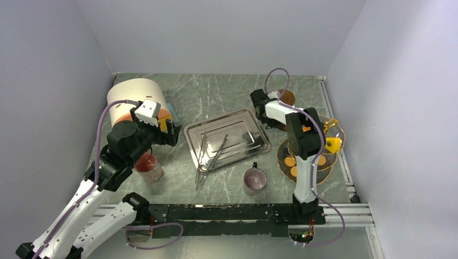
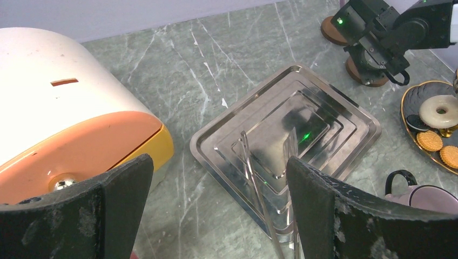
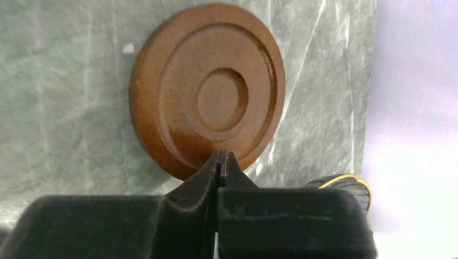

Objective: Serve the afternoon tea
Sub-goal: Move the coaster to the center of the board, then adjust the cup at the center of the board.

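At the far left a white-and-orange rounded box (image 1: 135, 94) sits on the counter (image 1: 216, 91). The left pincer (image 2: 219, 167) hangs just beside it, released, its fingers (image 2: 121, 208) spread wide with nothing between them. A red-lidded jar (image 1: 149, 166) stands nearer the arm bases. In the middle lies a steel tray (image 1: 243, 127), with tongs (image 1: 213, 156) resting across its near edge. The pinkish mug (image 1: 254, 179) stands upright on the counter near the tray's front corner. Further right, the right pincer (image 3: 222, 162) is clenched, fingers pressed together, tips at the rim of a brown disc (image 3: 216, 91). At the far right, orange rounds (image 2: 430, 141), a cream ring (image 2: 440, 110) and a black round (image 2: 415, 123) lie on a gold-rimmed plate (image 2: 418, 100).
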You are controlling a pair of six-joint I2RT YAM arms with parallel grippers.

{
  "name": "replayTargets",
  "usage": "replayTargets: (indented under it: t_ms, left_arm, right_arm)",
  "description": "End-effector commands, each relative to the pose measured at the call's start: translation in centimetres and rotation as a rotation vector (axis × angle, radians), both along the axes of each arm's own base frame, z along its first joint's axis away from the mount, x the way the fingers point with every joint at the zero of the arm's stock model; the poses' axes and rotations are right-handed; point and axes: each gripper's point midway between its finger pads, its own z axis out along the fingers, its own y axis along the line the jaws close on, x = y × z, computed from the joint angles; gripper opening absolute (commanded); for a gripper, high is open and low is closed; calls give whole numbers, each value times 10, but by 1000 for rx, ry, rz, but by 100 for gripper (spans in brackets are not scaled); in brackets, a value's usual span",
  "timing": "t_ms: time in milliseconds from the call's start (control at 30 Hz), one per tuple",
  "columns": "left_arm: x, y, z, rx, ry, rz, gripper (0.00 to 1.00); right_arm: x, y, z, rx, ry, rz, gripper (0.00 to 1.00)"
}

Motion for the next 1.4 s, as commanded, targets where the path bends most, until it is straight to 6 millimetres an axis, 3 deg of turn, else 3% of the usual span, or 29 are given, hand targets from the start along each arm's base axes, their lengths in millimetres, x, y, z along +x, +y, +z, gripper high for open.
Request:
replayTargets:
  t_ms: [0, 167, 267, 467, 633, 767, 1100, 1200, 1367]
  left_arm:
    - [0, 2, 0, 10, -10, 7, 97]
    - [1, 3, -2, 16, -1, 14, 97]
    - [2, 4, -5, 21, 7, 25, 97]
    - [6, 10, -10, 34, 22, 69, 98]
    - [10, 13, -16, 47, 34, 94, 98]
    - [11, 12, -19, 58, 38, 88, 97]
    - [12, 15, -19, 65, 36, 106, 97]
    - [12, 17, -19, 65, 32, 112, 97]
    - [11, 17, -16, 62, 25, 112, 97]
  right_arm:
    - [23, 11, 20, 21, -43, 15, 0]
    - [51, 36, 71, 78, -143, 66, 0]
    - [54, 52, 97, 136, -191, 101, 1]
    - [31, 91, 129, 393, -251, 196, 14]
    - [-8, 109, 147, 594, -293, 249, 24]
    - [-45, 121, 154, 754, -304, 282, 33]
    - [-139, 164, 138, 979, -180, 154, 44]
    - [-157, 167, 130, 985, -158, 72, 46]
    - [-169, 167, 122, 920, -118, 34, 49]
